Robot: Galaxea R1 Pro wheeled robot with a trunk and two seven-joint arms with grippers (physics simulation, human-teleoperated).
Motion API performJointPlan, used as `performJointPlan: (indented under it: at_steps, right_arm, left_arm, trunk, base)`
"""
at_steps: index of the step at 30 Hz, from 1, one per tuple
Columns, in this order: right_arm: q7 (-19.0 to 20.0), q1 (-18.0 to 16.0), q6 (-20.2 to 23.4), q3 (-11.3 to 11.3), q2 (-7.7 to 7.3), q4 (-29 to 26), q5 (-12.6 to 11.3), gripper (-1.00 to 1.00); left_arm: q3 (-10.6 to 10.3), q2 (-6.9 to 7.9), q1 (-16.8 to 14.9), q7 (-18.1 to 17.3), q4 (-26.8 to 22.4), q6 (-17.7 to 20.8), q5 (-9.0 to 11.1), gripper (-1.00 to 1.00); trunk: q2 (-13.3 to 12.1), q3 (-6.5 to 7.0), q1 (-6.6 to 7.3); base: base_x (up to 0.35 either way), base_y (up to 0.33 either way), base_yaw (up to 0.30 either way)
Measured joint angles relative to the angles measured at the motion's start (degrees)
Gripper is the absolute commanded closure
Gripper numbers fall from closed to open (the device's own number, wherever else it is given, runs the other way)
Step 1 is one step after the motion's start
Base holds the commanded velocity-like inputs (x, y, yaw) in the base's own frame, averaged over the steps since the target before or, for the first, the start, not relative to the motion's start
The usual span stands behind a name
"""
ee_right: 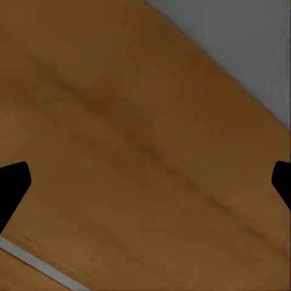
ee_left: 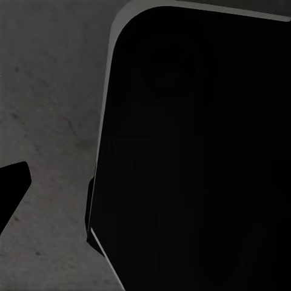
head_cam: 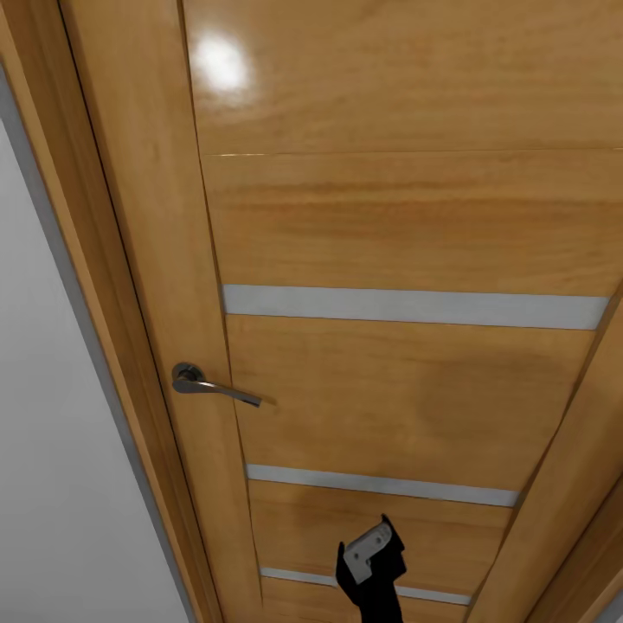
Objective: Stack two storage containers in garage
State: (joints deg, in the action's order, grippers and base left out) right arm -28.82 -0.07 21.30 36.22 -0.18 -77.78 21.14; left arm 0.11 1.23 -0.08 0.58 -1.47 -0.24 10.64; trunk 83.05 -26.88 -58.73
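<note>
Door (head_cam: 407, 225): a tall slab of honey-coloured wood with a glossy varnish; a round glare spot sits near its top, and the grain runs crosswise in wide horizontal panels.
Inlay strips (head_cam: 415, 306): three flat, pale grey bands, matte like brushed metal, cross the door between the panels; the lowest one passes behind the gripper.
Handle (head_cam: 212, 386): a dark grey metal lever on a round rosette, slim and slightly curved, set near the door's left edge and pointing toward its middle.
Frame (head_cam: 104, 285): the same warm wood, plain and smooth, running along the door's left side.
Wall (head_cam: 52, 415): flat, off-white, without texture, beside the frame.
Right gripper (ee_right: 145, 182): two black, blunt fingertips stand wide apart with nothing between them, so it is released; in front of them is close-up wood grain, a grey strip and a corner of grey wall. In the head view a black arm end with a light grey angular bracket rises in front of the door's lower part.
Left gripper: one black fingertip (ee_left: 12, 188) shows at the picture's edge; I cannot tell whether the fingers are spread or closed.
Black body (ee_left: 194, 157): a large, smooth, matte black shape with a rounded corner and a thin grey rim.
Floor (ee_left: 48, 121): dark grey, mottled, matte concrete.
Storage containers: I cannot tell where they are from here.
</note>
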Motion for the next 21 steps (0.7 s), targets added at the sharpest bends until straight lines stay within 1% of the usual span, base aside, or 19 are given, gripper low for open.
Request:
performJointPlan:
  at_steps: [3,7,9,11,12,14,18,19,21]
  right_arm:
    - [-1.0,-0.4,0.0,-0.6,0.09,-0.4,1.3,-1.00]
    - [-1.1,-2.3,0.1,-0.7,0.10,-0.4,1.6,-1.00]
    - [-1.1,-3.2,0.1,-0.8,0.10,-0.4,1.6,-1.00]
    - [-1.0,-4.1,-0.1,-0.9,0.12,-0.2,0.5,-1.00]
    - [-1.1,-4.7,-0.1,-0.9,0.11,-0.1,0.9,-1.00]
    - [-0.8,-6.1,-0.2,-1.7,0.19,0.4,0.3,-1.00]
    - [-0.8,-9.1,0.0,-2.0,0.21,0.6,0.5,-1.00]
    - [-1.0,-9.5,0.2,-2.0,0.23,0.5,1.3,-1.00]
    - [-0.8,-10.4,0.2,-2.2,0.27,0.6,0.5,-1.00]
  left_arm:
    - [0.0,-0.01,0.0,0.0,0.0,0.0,0.0,-1.00]
    - [0.0,0.00,0.0,0.0,0.0,0.0,0.0,-1.00]
    - [0.0,0.00,0.0,0.0,0.0,0.0,0.0,-1.00]
    - [0.0,-0.01,0.0,0.0,0.0,0.0,0.0,-1.00]
    - [0.0,-0.01,0.0,0.0,0.0,0.0,0.0,-1.00]
    - [0.0,0.00,0.0,0.0,0.0,0.0,0.0,-1.00]
    - [0.0,0.00,0.0,0.0,0.0,0.0,0.0,-1.00]
    - [0.0,0.00,0.0,0.0,0.0,0.0,0.0,-1.00]
    - [0.0,0.00,0.0,0.0,0.0,0.0,0.0,-1.00]
  trunk:
    - [0.0,0.01,0.00]
    - [0.0,0.01,0.00]
    - [0.0,0.01,0.00]
    - [0.0,0.00,0.00]
    - [0.0,0.00,0.00]
    - [0.0,0.00,0.00]
    - [0.0,0.00,0.00]
    - [0.0,0.01,0.00]
    - [0.0,0.00,0.00]
  base:
    - [0.000,0.000,0.000]
    - [0.000,0.000,0.000]
    - [0.000,0.000,0.000]
    - [0.000,0.000,0.000]
    - [0.000,0.000,0.000]
    - [0.000,0.000,0.000]
    - [0.000,0.000,0.000]
    - [0.000,0.000,0.000]
    - [0.000,0.000,0.000]
